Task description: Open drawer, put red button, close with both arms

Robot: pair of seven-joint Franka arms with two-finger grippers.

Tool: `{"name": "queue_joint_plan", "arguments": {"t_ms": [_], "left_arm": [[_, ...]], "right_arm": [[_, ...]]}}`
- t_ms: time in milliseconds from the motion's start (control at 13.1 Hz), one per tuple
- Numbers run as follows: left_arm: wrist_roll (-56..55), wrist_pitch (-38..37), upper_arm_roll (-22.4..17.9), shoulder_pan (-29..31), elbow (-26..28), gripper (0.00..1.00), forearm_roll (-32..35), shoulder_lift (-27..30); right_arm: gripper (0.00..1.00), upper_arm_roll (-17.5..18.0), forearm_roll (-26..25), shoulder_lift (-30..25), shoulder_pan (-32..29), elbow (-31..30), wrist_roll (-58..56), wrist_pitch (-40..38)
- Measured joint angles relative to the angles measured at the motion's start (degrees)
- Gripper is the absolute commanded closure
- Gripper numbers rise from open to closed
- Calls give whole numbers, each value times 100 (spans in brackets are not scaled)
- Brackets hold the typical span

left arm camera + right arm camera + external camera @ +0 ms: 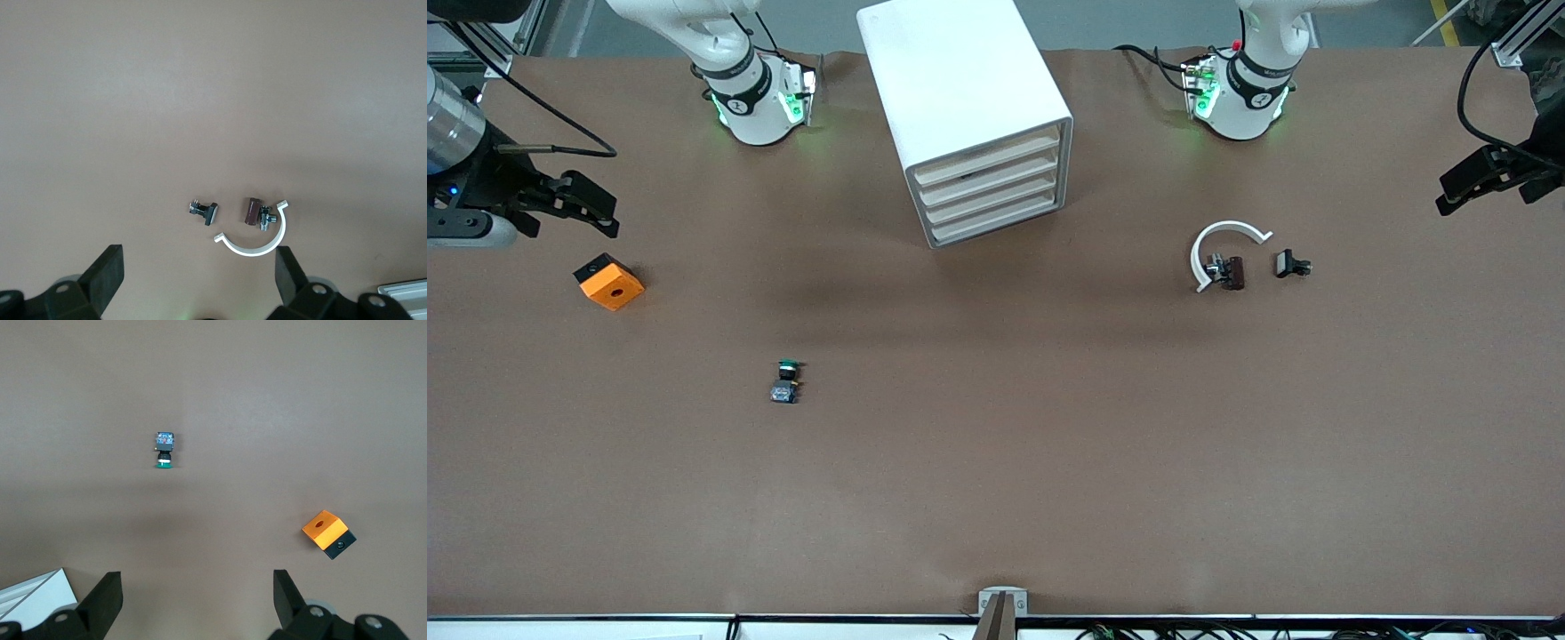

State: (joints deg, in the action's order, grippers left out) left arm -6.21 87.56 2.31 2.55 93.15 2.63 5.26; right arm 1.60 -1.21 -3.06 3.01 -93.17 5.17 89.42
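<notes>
The white drawer unit (978, 116) stands between the arms' bases, its several drawers (991, 191) all shut. A tiny part with a dark red cap and metal base, which I take for the red button (1232, 272) (251, 210), lies on its side toward the left arm's end. My left gripper (1445, 196) (200, 273) hangs open and empty above the table's left-arm end. Above the table's other end, near an orange box, my right gripper (609, 216) (198, 597) is also open and empty.
A white C-shaped ring (1223, 236) (257, 248) curves round the red button, with a small black part (1291, 265) (203, 211) beside it. A green-capped button (786, 380) (164, 448) and an orange box (609, 282) (327, 533) lie toward the right arm's end.
</notes>
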Motion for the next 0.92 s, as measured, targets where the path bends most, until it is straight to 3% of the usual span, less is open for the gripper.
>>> {"name": "queue_joint_plan", "arguments": {"t_ms": [919], "left_arm": [[2, 78, 258, -27, 159, 0, -224, -1]], "right_arm": [[0, 1, 0, 44, 1, 33, -1, 0]]}}
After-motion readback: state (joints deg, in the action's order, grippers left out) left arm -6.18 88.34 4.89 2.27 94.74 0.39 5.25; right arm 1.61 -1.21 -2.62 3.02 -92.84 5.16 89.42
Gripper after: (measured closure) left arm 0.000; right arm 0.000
